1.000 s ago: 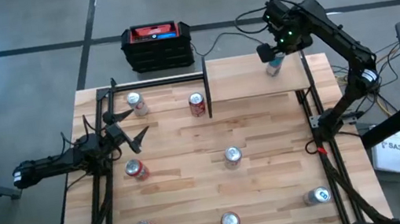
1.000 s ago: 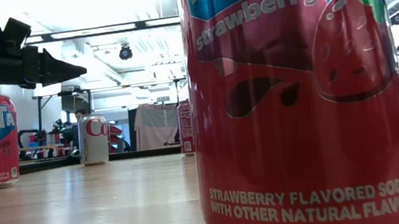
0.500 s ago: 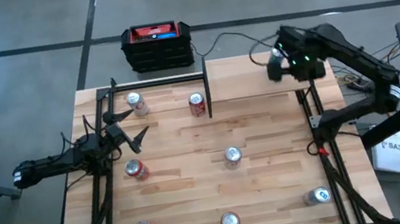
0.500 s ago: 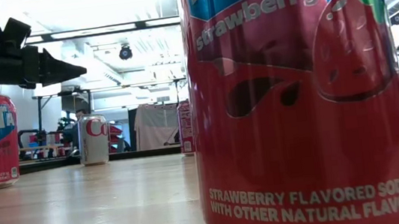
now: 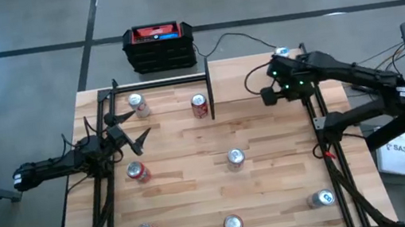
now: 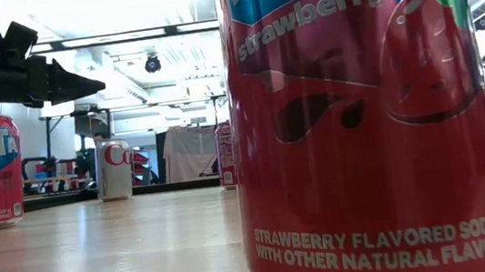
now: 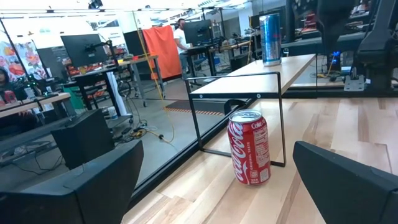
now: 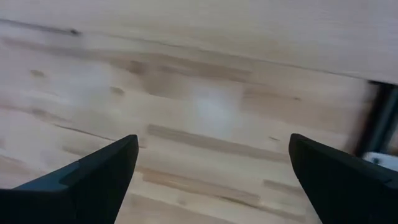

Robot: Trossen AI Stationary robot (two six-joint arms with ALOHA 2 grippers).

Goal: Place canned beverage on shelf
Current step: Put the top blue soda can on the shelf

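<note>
While the blue can (image 7: 270, 38) stands upright on the shelf (image 5: 257, 77), far edge, apparently delivered, right gripper (image 5: 267, 96) hangs over the shelf's front edge w/ fingers spread, nothing between them. Left gripper (image 5: 140, 140), also spread & empty, waits near table's left side.

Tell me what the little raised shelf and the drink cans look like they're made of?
The shelf looks like pale, matte wood with visible grain, raised on thin black posts, probably metal. The red cola can looks like thin aluminium: a shiny silver rim and a glossy printed wall. The tall blue can on the shelf has a similar metallic sheen.
</note>
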